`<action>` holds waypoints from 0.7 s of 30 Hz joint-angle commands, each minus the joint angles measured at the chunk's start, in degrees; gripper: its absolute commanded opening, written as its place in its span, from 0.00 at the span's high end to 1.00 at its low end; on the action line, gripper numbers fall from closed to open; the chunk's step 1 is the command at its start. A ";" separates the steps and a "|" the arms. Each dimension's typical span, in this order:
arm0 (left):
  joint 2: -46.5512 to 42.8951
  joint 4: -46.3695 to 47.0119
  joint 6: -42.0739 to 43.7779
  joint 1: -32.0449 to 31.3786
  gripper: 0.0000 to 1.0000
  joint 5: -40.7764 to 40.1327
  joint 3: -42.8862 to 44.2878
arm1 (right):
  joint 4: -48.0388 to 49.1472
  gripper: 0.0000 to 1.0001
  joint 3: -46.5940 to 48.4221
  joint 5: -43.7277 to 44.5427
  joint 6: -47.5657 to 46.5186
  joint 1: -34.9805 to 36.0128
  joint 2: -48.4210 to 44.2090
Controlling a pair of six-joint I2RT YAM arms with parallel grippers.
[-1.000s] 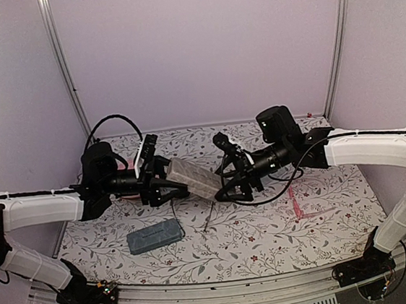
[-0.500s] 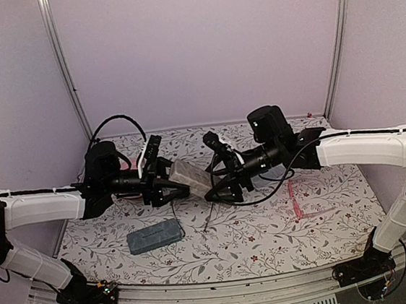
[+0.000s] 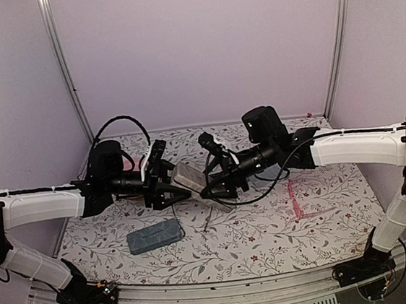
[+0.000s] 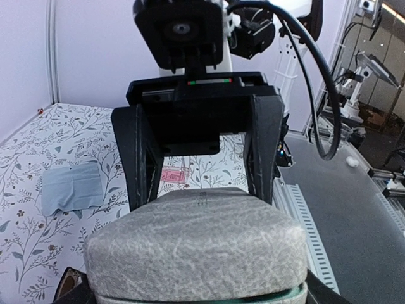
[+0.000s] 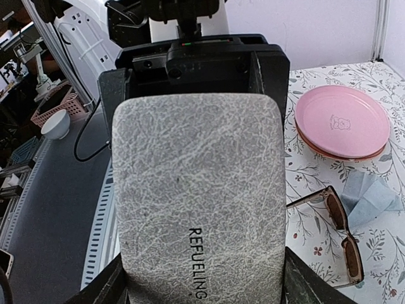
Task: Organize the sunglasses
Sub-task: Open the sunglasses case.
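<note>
Both grippers hold the grey-brown case (image 3: pixel 189 177) up over the middle of the table. My left gripper (image 3: pixel 169 188) is shut on its left end and my right gripper (image 3: pixel 217 187) on its right end. The case (image 4: pixel 196 247) fills the left wrist view, with a green lining showing at its seam. It also fills the right wrist view (image 5: pixel 199 190), marked REFUELING. The dark-framed sunglasses (image 5: pixel 335 231) with reddish-brown lenses lie open on the table below; one thin temple (image 3: pixel 208 219) shows from above. The pink-framed pair lies on the right side of the table.
A blue-grey case (image 3: pixel 154 235) lies closed on the table at front left. Stacked pink plates (image 5: pixel 342 120) sit at the back left. A pale blue cloth (image 5: pixel 370 197) lies beside the sunglasses, and another cloth (image 4: pixel 71 189) on the right half. The pink-framed glasses lie on the right side.
My right gripper has slid left along the grey-brown case toward the left gripper, covering more of it. The left gripper has edged right and kept its hold.
</note>
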 commanded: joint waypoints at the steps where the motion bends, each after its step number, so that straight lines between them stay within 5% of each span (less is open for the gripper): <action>1: -1.42 -7.05 12.08 -2.04 1.00 -0.95 1.16 | 3.04 0.51 0.91 -2.53 7.77 -0.64 1.32; 7: -3.31 -11.44 21.30 -2.80 1.00 -0.62 0.12 | 3.29 0.57 0.12 -12.40 17.52 -4.03 3.24; 15: -4.62 -13.03 25.29 -4.38 1.00 -0.57 -1.36 | 4.40 0.34 -3.49 -17.55 24.58 -7.32 4.21; 21: -4.90 -14.04 26.50 -5.47 1.00 -1.60 -1.86 | 4.90 0.28 -3.86 -17.83 25.80 -7.80 5.29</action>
